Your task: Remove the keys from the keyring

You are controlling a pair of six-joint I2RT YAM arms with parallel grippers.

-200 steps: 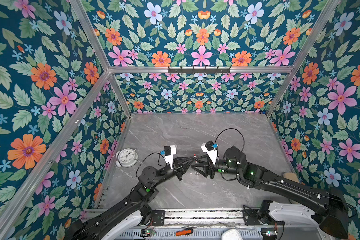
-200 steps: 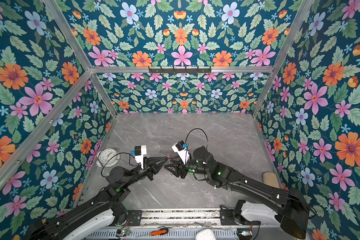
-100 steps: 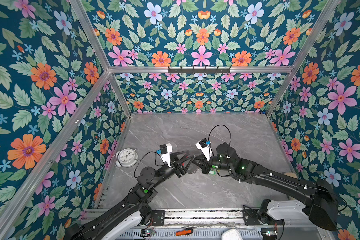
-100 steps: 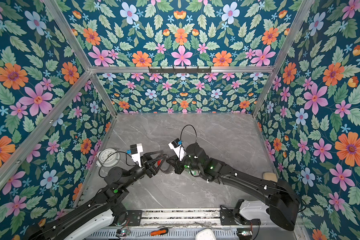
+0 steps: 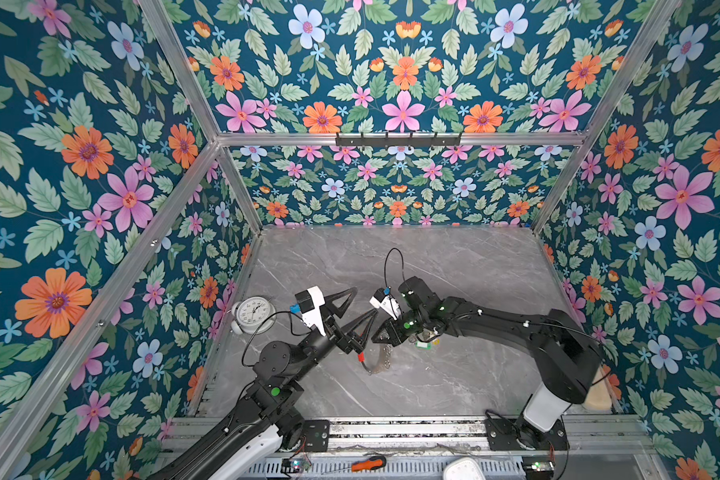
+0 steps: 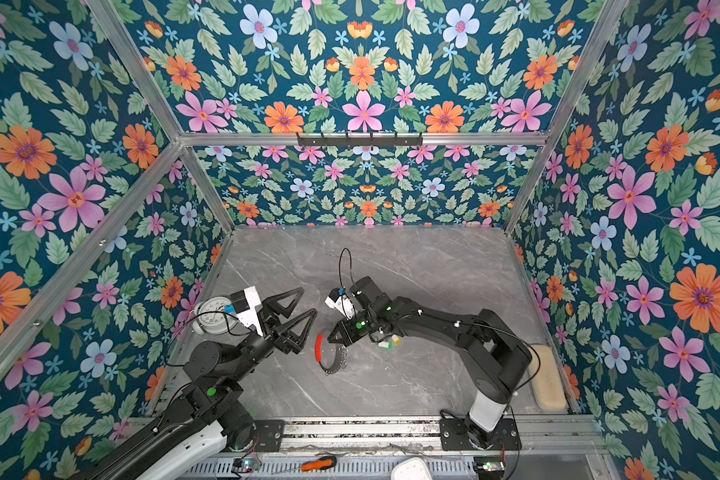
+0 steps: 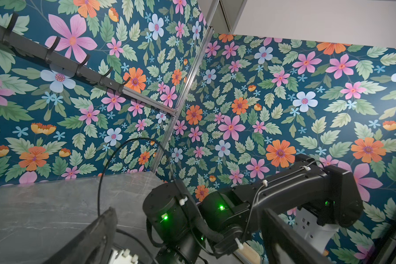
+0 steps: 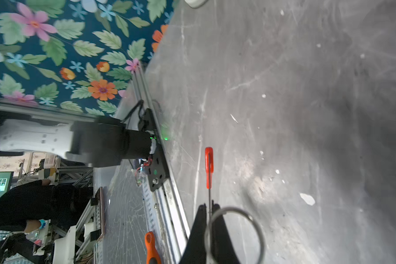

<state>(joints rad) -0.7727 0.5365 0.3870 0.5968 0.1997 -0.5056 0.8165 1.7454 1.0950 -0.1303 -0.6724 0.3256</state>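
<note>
The left gripper (image 6: 306, 302) is seen spread wide and empty, just left of the keyring (image 6: 318, 348); the hoop is pinched in the fully closed right gripper (image 6: 332, 338); the keys (image 6: 386, 344) are seen bunched beneath that arm, judged already removed.

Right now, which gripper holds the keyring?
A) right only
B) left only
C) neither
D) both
A: the right gripper is shut on the keyring, whose thin wire runs between its closed fingers in the right wrist view, while the left gripper stands wide open.
</note>
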